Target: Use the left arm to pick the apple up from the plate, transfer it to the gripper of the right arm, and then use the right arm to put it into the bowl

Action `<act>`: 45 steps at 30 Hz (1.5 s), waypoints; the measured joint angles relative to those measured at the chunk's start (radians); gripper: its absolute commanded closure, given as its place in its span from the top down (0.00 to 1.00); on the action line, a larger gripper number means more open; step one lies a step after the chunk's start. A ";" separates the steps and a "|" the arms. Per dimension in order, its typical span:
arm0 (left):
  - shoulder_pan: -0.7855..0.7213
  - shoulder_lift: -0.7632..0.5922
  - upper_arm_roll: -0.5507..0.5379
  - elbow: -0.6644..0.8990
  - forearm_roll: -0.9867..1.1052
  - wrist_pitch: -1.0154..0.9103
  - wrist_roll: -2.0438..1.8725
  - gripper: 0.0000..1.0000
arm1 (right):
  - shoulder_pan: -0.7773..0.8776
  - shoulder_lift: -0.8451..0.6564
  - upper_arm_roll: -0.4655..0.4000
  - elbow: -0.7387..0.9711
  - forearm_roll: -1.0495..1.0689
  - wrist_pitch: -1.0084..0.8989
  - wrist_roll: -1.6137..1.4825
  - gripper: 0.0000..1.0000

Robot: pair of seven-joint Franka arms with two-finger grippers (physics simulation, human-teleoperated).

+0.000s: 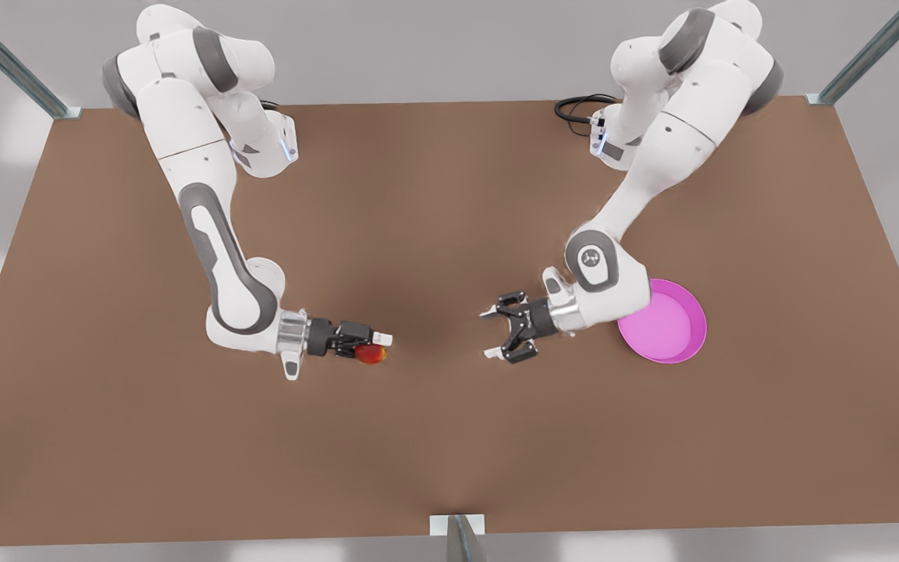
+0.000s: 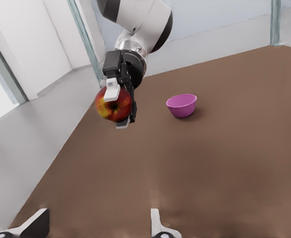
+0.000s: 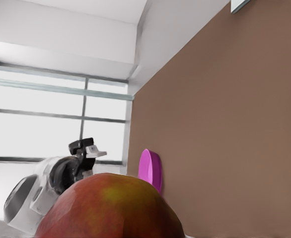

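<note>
Right pincer (image 1: 375,349) clamping apple (image 1: 371,355), left pincer (image 1: 494,334) spread wide, seemingly facing it.

Brown table (image 1: 434,437); grey metal corner posts (image 1: 5,58); pale walls, windows behind.

The apple (image 1: 371,354), red with a yellowish patch, was up off the table (image 1: 434,437), pinched in the right gripper (image 1: 375,349) at the front view's left. The plate (image 1: 672,328), wide, shallow and bright pink, lay flat at the front view's right. The little deep pink bowl (image 2: 181,105) stood upright, well apart from the apple.
</note>
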 measured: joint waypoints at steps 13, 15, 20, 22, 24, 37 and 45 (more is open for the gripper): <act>-0.102 -0.323 0.544 0.327 1.111 -0.839 -1.124 1.00 | -0.270 -0.185 0.001 -0.109 -0.907 -0.111 -0.030 0.62; -0.118 -0.280 0.544 0.352 1.135 -0.855 -1.245 1.00 | -0.276 -0.227 0.004 -0.147 -1.027 -0.123 -0.036 0.62; -0.123 -0.235 0.545 0.384 1.160 -0.876 -1.493 1.00 | -0.336 -0.277 0.004 -0.270 -1.229 -0.096 -0.062 0.62; -0.120 -0.234 0.546 0.388 1.163 -0.880 -1.575 1.00 | -0.352 -0.279 0.004 -0.301 -1.274 -0.070 -0.077 0.62; -0.119 -0.234 0.546 0.390 1.165 -0.880 -1.648 1.00 | -0.362 -0.275 0.004 -0.325 -1.313 -0.039 -0.091 0.62; -0.123 -0.234 0.546 0.395 1.164 -0.878 -1.982 1.00 | -0.367 -0.230 0.004 -0.355 -1.512 0.148 -0.168 0.65; -0.124 -0.234 0.546 0.395 1.161 -0.879 -2.097 1.00 | -0.365 -0.229 0.004 -0.357 -1.537 0.174 -0.190 1.00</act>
